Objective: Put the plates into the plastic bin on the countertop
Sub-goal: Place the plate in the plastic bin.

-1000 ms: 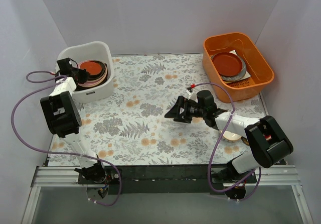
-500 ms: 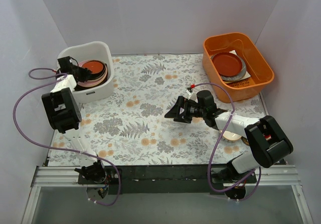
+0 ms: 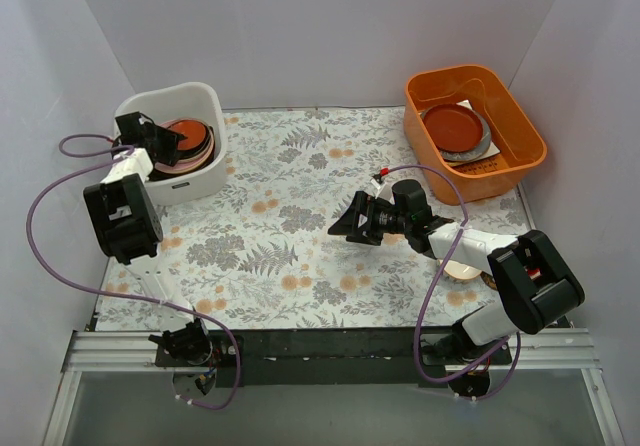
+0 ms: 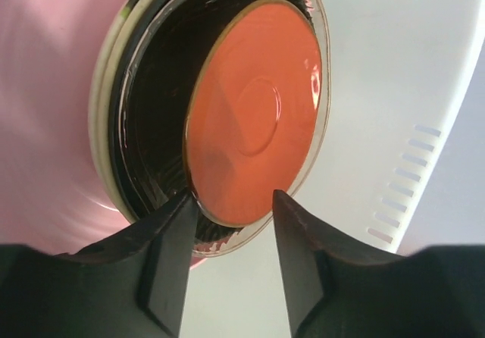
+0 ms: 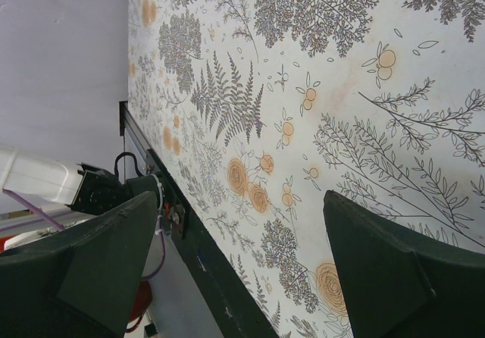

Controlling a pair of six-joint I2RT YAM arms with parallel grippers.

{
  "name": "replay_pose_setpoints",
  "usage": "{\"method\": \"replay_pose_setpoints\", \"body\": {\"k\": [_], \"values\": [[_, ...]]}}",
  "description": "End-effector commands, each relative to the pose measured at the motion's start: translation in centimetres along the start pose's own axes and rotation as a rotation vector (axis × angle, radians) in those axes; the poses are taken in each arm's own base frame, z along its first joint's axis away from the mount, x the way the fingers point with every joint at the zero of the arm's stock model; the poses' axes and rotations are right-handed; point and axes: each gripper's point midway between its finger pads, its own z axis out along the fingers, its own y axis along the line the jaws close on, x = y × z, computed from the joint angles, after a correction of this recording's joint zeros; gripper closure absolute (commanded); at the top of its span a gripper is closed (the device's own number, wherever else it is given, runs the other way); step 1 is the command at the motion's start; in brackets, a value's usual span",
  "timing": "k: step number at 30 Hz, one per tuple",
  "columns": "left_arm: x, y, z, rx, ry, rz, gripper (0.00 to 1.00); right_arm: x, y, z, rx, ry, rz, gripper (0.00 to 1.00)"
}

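Left wrist view: left pincer [image 4: 231,201] spread, framing near rim of orange-red plate [image 4: 254,118], flat atop stack [image 4: 144,141] in plastic bin [image 4: 394,88] at ten o'clock. Likely release step; next, lifting clear. Beyond, right pincer [image 5: 239,201] spread, empty over fern-printed counter [image 5: 318,88]. At two o'clock, orange tub [image 3: 520,156] with plates [image 3: 455,129] inside. Plain pale walls [image 3: 320,36].

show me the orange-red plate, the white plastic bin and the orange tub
orange-red plate [image 4: 254,118]: left wrist view, centre of its face
white plastic bin [image 3: 200,180]: top external view, near outer wall
orange tub [image 3: 495,176]: top external view, near outer wall
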Motion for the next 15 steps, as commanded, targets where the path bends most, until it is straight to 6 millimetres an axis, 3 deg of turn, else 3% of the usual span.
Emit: {"method": "replay_pose_setpoints", "body": {"k": [1,6,8,15], "values": [[-0.6,-2.3,-3.2,0.047,-0.017,0.046,0.50,-0.4,-0.1,0.1,-0.008,-0.015,-0.025,0.02],[-0.5,-4.5,-5.5,0.111,-0.015,0.077,0.45,-0.4,-0.1,0.1,-0.011,-0.011,-0.022,0.02],[-0.2,-5.6,-6.3,0.147,0.006,0.078,0.34,-0.4,0.0,0.0,-0.011,-0.015,-0.025,0.02],[0.2,-9.8,-10.4,0.265,0.044,0.090,0.19,-0.7,0.3,0.0,-0.014,-0.018,-0.027,0.02]]}}
